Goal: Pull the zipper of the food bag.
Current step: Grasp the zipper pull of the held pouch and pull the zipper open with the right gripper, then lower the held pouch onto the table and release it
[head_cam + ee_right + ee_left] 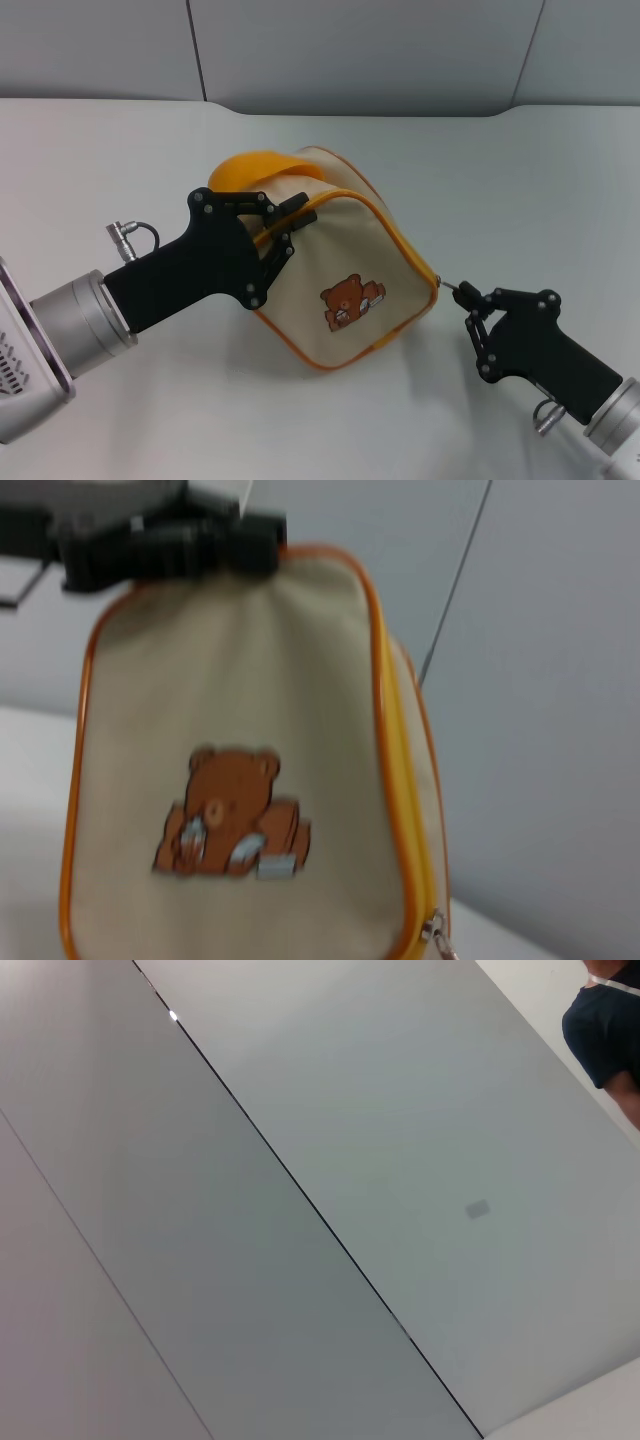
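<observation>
Holding the small beige fabric food bag (340,270) with orange piping and a brown bear patch, tipped on the white table (520,180) near the middle of the workspace, with the bear side facing up and toward the robot. Clamped by the black left gripper (285,235), fingers closed on the bag's upper corner beside the broad yellow loop handle (262,168). Reaching in from the near right with the black right gripper (467,296), fingertips drawn close together at the small silver metal pull tab (447,285) sticking out from the bag's right corner; apparently pinching the tab, though contact too fine to confirm from the head view. Visible in the right wrist view as a yellow-orange zipper track (400,770) running down the bag's edge to the tab (434,927) at its lower end; the track appears shut along the visible length

For a clean pull:
- Confirm a firm pinch on the tab before any travel
- Draw along the curve of the track, not straight away from the bag, to avoid jamming the slider
- Keep the left grip steady as the counter-force, so the fabric stays taut ahead of the slider
- Move slowly at the corner bend, where binding seems most likely
- Watch for tab slip or for the bag dragging across the table
</observation>
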You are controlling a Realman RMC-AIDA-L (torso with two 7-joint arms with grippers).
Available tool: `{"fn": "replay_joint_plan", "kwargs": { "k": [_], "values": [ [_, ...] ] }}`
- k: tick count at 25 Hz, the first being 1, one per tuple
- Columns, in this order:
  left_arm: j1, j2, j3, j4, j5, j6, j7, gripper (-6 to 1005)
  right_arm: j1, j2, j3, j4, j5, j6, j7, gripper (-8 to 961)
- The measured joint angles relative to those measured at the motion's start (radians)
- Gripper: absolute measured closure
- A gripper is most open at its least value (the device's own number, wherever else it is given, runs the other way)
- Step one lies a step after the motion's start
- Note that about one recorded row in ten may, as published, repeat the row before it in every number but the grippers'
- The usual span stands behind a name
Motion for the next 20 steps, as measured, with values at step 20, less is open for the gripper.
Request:
{"fn": "replay_joint_plan", "kwargs": {
  "k": [20],
  "values": [
    [0.039,-0.001,-0.121,-0.255,-0.009,-0.097,-0.016,914,-0.021,-0.005,0.088,-0.1,-0.008,-0.25,0.352,691]
  ]
}}
